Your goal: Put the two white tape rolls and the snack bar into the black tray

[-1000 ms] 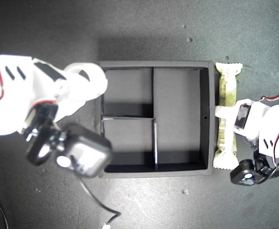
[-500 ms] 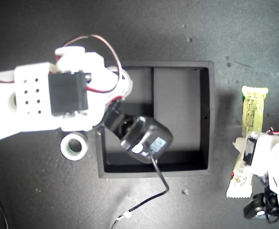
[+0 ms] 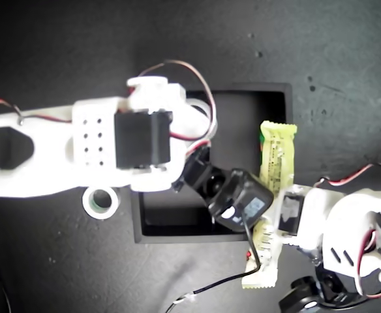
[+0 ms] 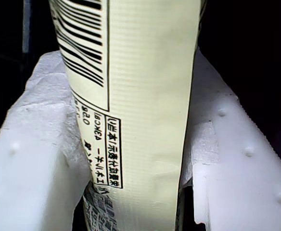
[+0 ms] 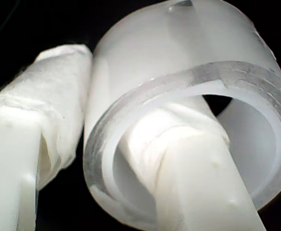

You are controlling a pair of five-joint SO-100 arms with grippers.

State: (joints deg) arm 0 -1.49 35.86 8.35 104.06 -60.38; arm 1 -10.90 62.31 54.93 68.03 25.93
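Nothing visibly in the black tray (image 3: pixel 278 140) yet. My first tool (image 4: pixel 140 159) pinches the snack bar (image 3: pixel 273 176), cream wrapper with barcode, over the tray's wall. My second tool (image 5: pixel 121 159) clamps the all-white tape roll (image 5: pixel 188 91) through its centre. The green-rimmed tape roll (image 3: pixel 101 201) lies on the bench just beside the tray.

Two tape rolls: one (image 5: pixel 188 120) white all through, one (image 3: pixel 101 201) with a greenish inner rim. One snack bar (image 3: pixel 274 163), one black tray (image 3: pixel 278 101), two robot arms.

Dark tabletop (image 3: pixel 347 45) bears black tray (image 3: pixel 282 117), green-rimmed roll (image 3: pixel 101 202).
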